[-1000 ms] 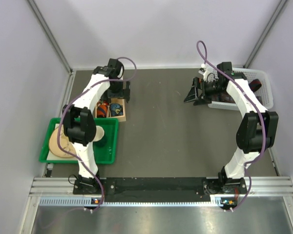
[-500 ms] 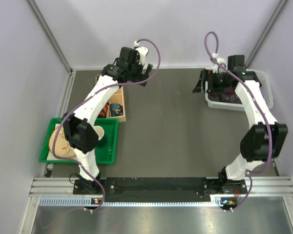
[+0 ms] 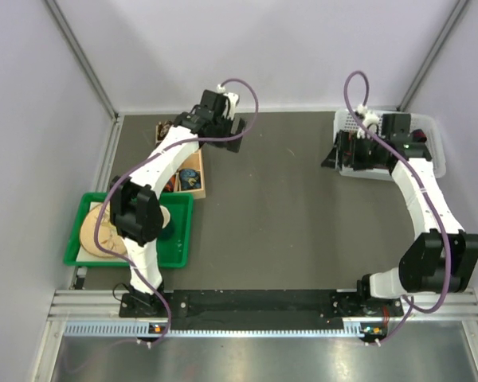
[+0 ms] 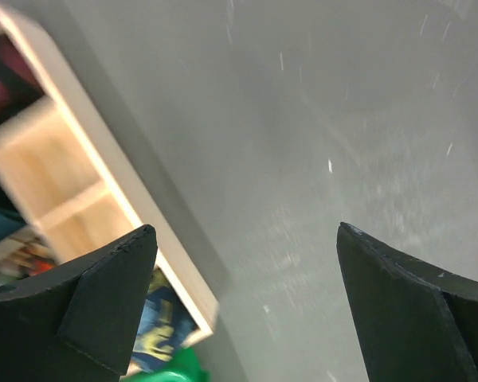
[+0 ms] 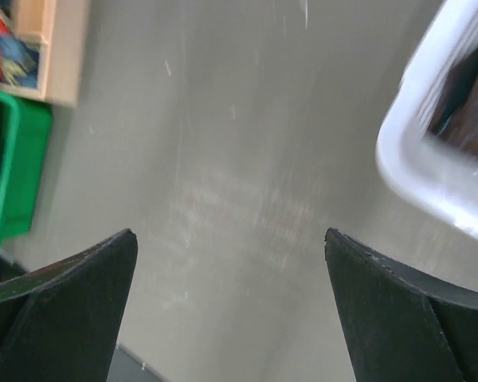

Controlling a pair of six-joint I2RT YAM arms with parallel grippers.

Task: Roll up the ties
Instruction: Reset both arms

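**Both grippers are hanging spread, the ties are lying in the box and in the basket**

The wooden box (image 3: 201,185) is standing near the far left corner of the tabletop (image 3: 279,223), and its long side is running from the far edge towards the near edge. The green tray (image 3: 183,248) is lying just beside its near end, along the left edge, and is carrying a flat tan thing (image 3: 94,237). The white basket (image 3: 366,173) is sitting in the far right corner.

The rolled ties (image 3: 191,175) are resting in the near compartments of the box as small coils, one blue with print and one reddish beside it. As coils, they are showing no long axis. The dark ties (image 5: 462,95) are lying inside the basket. They are blurred and partly covered, so I cannot tell which way they are pointing.

The left arm is stretching over the far part of the box and is hiding it. The left gripper (image 4: 244,231) is hanging over the tabletop just beside the box, with its fingers spread wide and nothing between them. The right arm is crossing over the basket. The right gripper (image 5: 229,235) is hanging over the tabletop just beside the left wall of the basket, also spread wide and holding nothing.
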